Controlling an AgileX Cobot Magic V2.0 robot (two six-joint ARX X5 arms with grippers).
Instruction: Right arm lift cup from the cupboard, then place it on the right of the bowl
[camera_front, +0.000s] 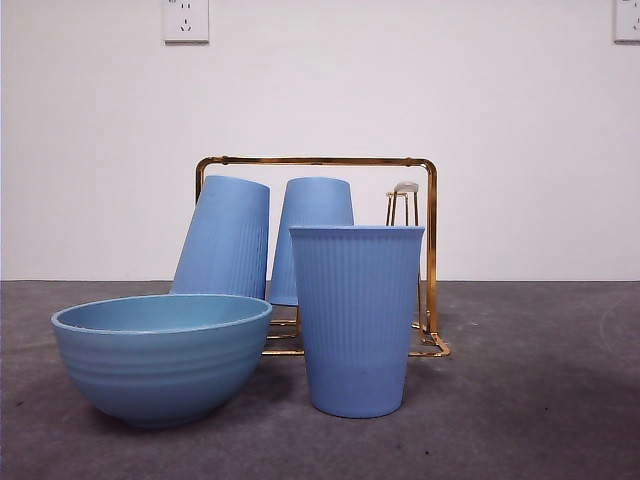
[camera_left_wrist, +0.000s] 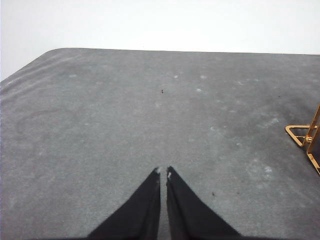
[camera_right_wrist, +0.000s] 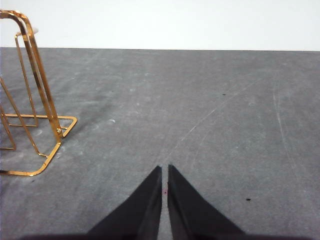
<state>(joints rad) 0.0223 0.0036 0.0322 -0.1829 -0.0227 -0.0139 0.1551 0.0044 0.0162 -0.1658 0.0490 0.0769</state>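
low front camera, wrists share cupboard (camera_right_wrist: 35, 100)

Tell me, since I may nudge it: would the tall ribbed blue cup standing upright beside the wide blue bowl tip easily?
Probably. The tall ribbed blue cup narrows toward its base, so a high push could topple it. It looks rigid, and its ribs may aid grip. Tipped, it might roll toward the wide blue bowl.

- Cup (camera_front: 357, 320): ribbed blue tumbler, upright on the table, just right of the bowl (camera_front: 160, 355).
- Bowl: wide, light blue.
- Cupboard (camera_front: 430, 250): gold wire rack behind, holding two inverted cups.
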